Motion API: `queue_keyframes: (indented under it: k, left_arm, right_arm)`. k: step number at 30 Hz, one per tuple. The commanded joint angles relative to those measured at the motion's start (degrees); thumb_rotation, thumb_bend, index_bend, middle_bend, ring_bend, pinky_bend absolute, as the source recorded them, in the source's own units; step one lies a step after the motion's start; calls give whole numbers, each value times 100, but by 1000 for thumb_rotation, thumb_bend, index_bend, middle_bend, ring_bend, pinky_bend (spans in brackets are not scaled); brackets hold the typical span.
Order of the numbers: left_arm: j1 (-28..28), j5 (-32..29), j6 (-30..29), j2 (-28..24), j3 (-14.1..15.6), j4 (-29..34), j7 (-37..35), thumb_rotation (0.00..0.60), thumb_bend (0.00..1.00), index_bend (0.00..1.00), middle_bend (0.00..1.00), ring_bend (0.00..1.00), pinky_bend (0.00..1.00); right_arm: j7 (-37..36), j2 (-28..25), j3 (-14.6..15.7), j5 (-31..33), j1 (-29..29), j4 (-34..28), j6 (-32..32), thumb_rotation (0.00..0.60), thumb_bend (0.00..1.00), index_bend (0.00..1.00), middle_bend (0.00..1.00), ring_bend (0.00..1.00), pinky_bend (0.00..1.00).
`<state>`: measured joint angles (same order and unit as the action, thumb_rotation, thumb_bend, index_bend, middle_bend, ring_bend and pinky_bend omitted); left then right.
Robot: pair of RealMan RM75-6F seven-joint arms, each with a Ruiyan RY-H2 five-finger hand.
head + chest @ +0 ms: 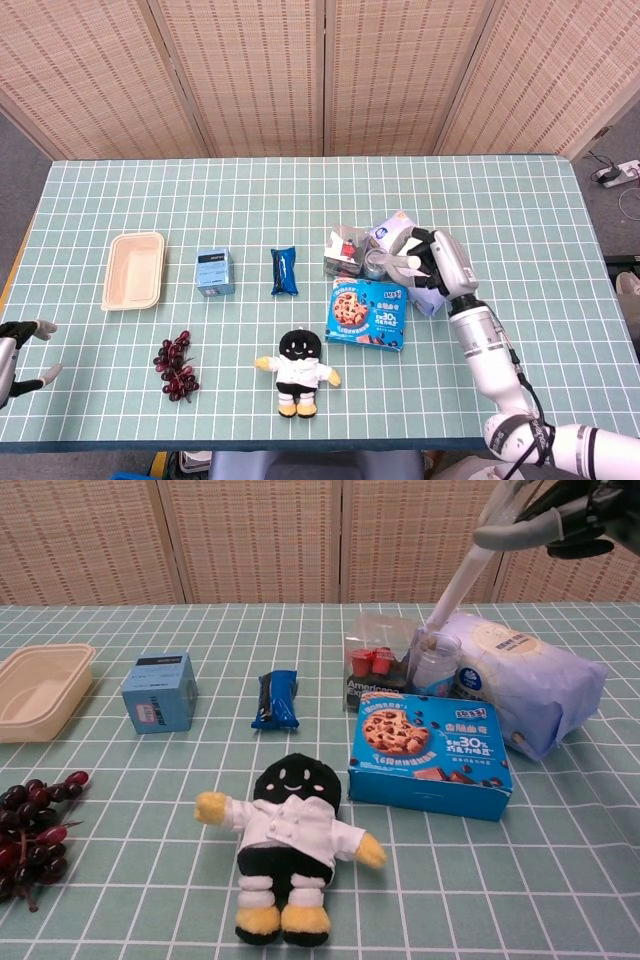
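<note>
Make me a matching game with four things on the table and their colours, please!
Things:
1. grapes
2. cookie box
3. tray
4. doll

Colours:
A. cream
B. black with a white coat
C. dark red
D. blue

Pairs: 1-C, 2-D, 3-A, 4-B
</note>
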<state>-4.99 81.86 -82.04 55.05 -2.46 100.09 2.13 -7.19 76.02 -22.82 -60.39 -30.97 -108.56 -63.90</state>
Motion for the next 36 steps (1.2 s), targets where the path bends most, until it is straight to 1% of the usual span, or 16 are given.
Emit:
queue_keyframes:
  k: [1, 4, 7, 9, 11, 14, 16, 19, 21, 23, 26, 29, 31, 33, 34, 36]
  left_arm:
    - [-4, -6, 8, -3, -1, 3, -7, 600, 188, 470, 444, 336, 441]
    - [-3, -14, 7, -7, -4, 4, -17, 600, 188, 470, 444, 336, 441]
    - [5, -14, -10, -12, -7, 8, -34, 600, 188, 470, 444, 336, 441]
    - [11, -15, -24, -18, -12, 11, -56, 600, 188, 470, 444, 336, 441]
    - [16, -20, -31, -25, -16, 9, -83, 600, 188, 470, 444, 336, 441]
    - [18, -29, -34, -37, -22, 6, -111, 600, 188, 470, 444, 336, 441]
    - [22, -33, -41, -43, -26, 4, -127, 600, 188, 470, 444, 336, 441]
    - [26, -37, -51, -49, -32, 4, -144, 600, 188, 470, 444, 337, 441]
    - [27, -40, -62, -44, -39, -4, -151, 600, 188, 469, 444, 336, 441]
    - [27, -40, -59, -39, -37, -7, -138, 600, 188, 469, 444, 336, 441]
    - [27, -33, -52, -46, -27, 5, -121, 600, 188, 468, 444, 337, 441]
    - [31, -31, -61, -50, -28, 17, -115, 600, 188, 468, 444, 337, 441]
    - [34, -32, -68, -50, -30, 18, -118, 600, 188, 468, 444, 337, 441]
    - [33, -31, -65, -50, -28, 17, -109, 600, 188, 468, 444, 337, 441]
    - [32, -30, -62, -49, -27, 18, -104, 600, 188, 468, 444, 337, 441]
    - [31, -26, -59, -49, -23, 19, -97, 600, 188, 468, 444, 337, 441]
  right_arm:
    - [-306, -278, 15, -152, 108, -327, 156, 600, 346, 755, 1000, 1000, 1000]
    - [-781, -460, 27, -293, 160, -534, 385, 600, 345, 755, 1000, 1000, 1000]
    - [-1571, -627, 5, -445, 201, -654, 749, 600, 346, 755, 1000, 1000, 1000]
    - [-2298, -740, -39, -552, 230, -690, 1063, 600, 346, 756, 1000, 1000, 1000]
    - [-3043, -840, -90, -694, 244, -664, 1384, 600, 347, 757, 1000, 1000, 1000]
    - [-3920, -947, -133, -994, 239, -548, 1746, 600, 353, 763, 1000, 1000, 1000]
    - [-4084, -985, -88, -1259, 210, -414, 1836, 600, 361, 765, 1000, 1000, 1000]
    - [-3360, -960, 148, -1759, 132, -121, 1680, 600, 365, 765, 1000, 1000, 1000]
    - [-2458, -871, 333, -1936, 95, 12, 1464, 600, 366, 765, 1000, 1000, 1000]
    - [-1595, -729, 482, -1963, 83, 63, 1230, 600, 366, 765, 1000, 1000, 1000]
    - [-657, -534, 641, -1908, 70, 99, 966, 600, 369, 766, 1000, 1000, 1000]
    - [-22, -396, 760, -1926, 40, 168, 781, 600, 371, 766, 1000, 1000, 1000]
    - [219, -366, 850, -2034, -1, 232, 744, 600, 372, 766, 1000, 1000, 1000]
    - [206, -318, 885, -2085, -10, 267, 675, 600, 372, 766, 1000, 1000, 1000]
    - [111, -281, 886, -2101, -6, 278, 626, 600, 373, 766, 1000, 1000, 1000]
    - [-360, -195, 861, -2123, 15, 285, 513, 600, 375, 766, 1000, 1000, 1000]
